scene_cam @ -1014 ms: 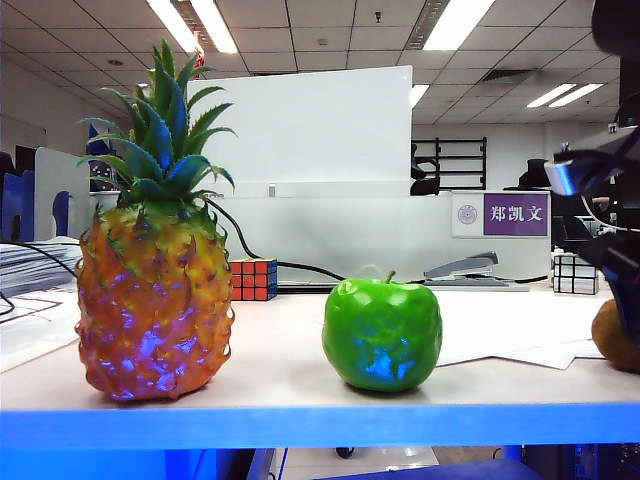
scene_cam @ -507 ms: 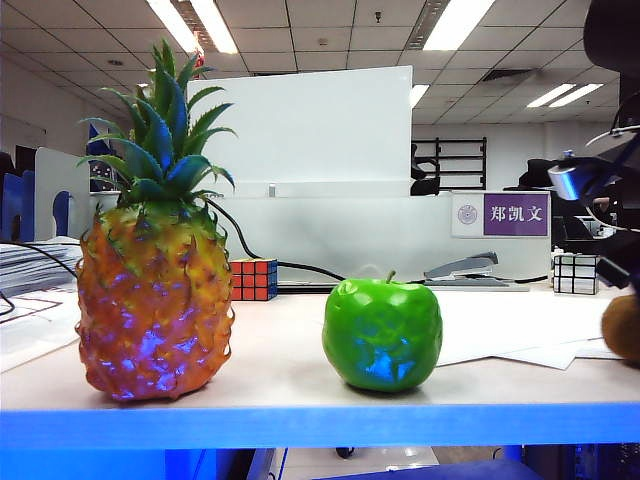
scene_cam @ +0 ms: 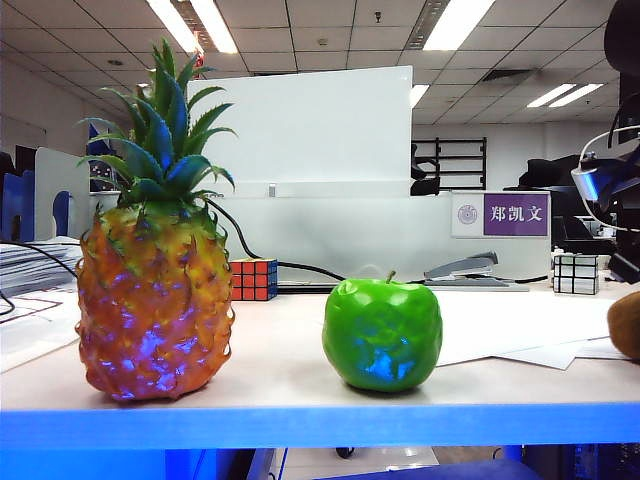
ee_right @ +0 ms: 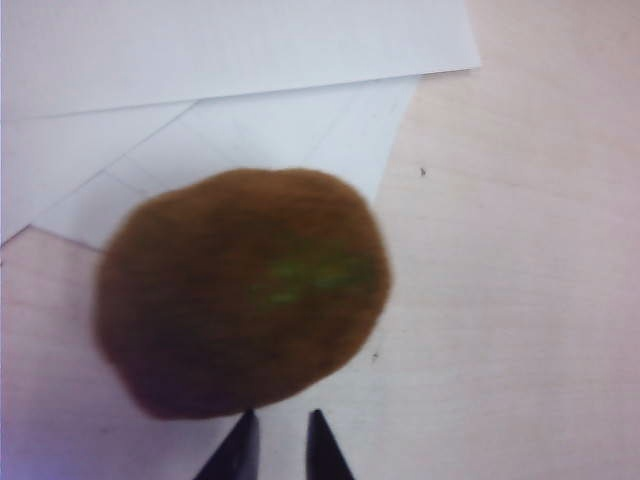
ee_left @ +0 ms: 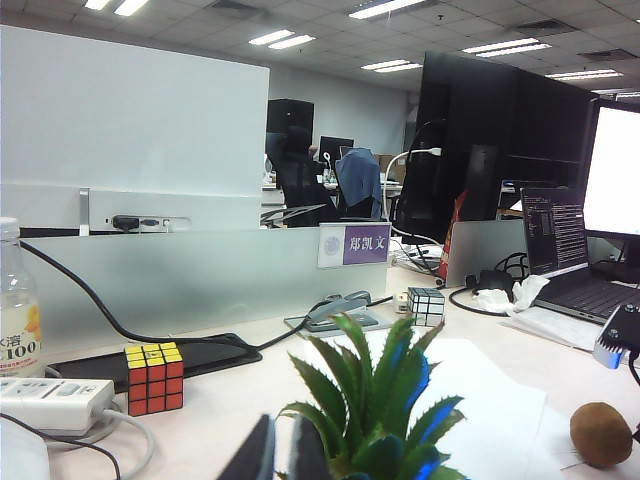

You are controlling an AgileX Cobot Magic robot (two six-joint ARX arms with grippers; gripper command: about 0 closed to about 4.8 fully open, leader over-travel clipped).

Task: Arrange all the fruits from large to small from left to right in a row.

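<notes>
The pineapple (scene_cam: 152,300) stood left of the apple (scene_cam: 382,335), the kiwi (ee_right: 243,288) lay free at far right beside the nearly closed, empty right gripper (ee_right: 280,445); the left gripper was shut.

Open-plan office, ceiling light panels (scene_cam: 470,20), desk partitions (scene_cam: 330,235), name plate (scene_cam: 500,214), monitors (ee_left: 505,135), stapler (scene_cam: 462,268)
</notes>
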